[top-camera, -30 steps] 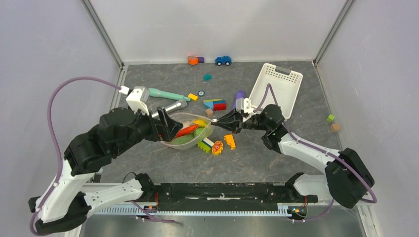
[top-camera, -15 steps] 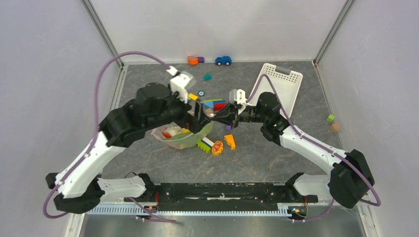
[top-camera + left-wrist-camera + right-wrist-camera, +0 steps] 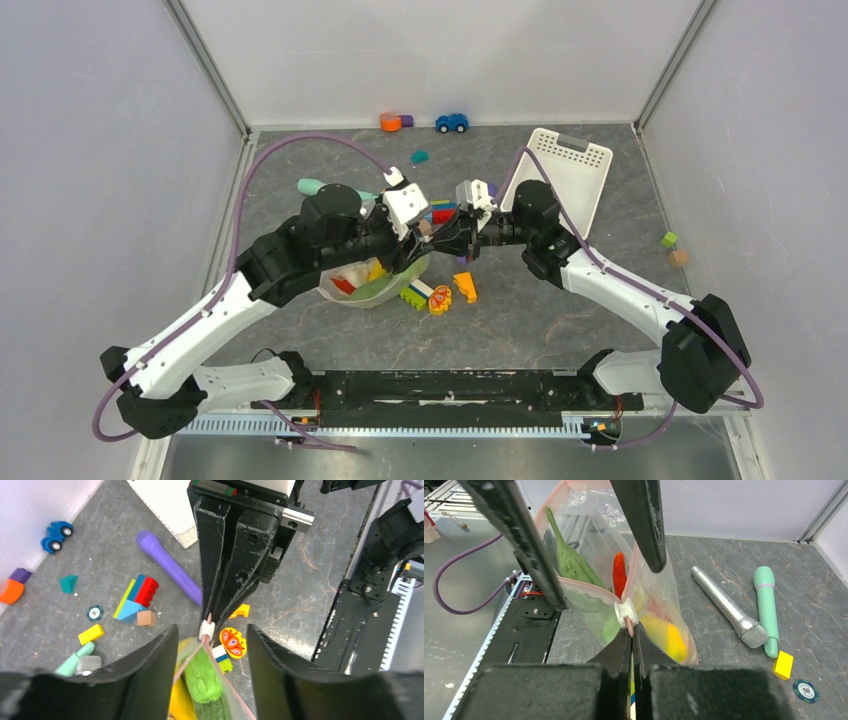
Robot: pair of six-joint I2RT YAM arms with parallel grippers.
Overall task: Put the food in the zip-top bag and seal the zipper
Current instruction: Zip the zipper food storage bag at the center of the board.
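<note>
Clear dotted zip-top bag (image 3: 584, 535) sits mid-bench (image 3: 115, 545), one corner lifted, with cucumber (image 3: 202, 680), carrot (image 3: 619, 575) and banana (image 3: 666, 632) inside. Right jaws are clamped on the pink zipper (image 3: 584, 586) end beside its white slider (image 3: 625, 611). Left jaws are open, straddling that same corner.

bright even light, soft shadows

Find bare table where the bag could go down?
Bare: the near strip of table between the orange blocks and the base rail; also right of the white basket, toward the green cube. Crowded: the centre around the bag and the coloured blocks behind it.
</note>
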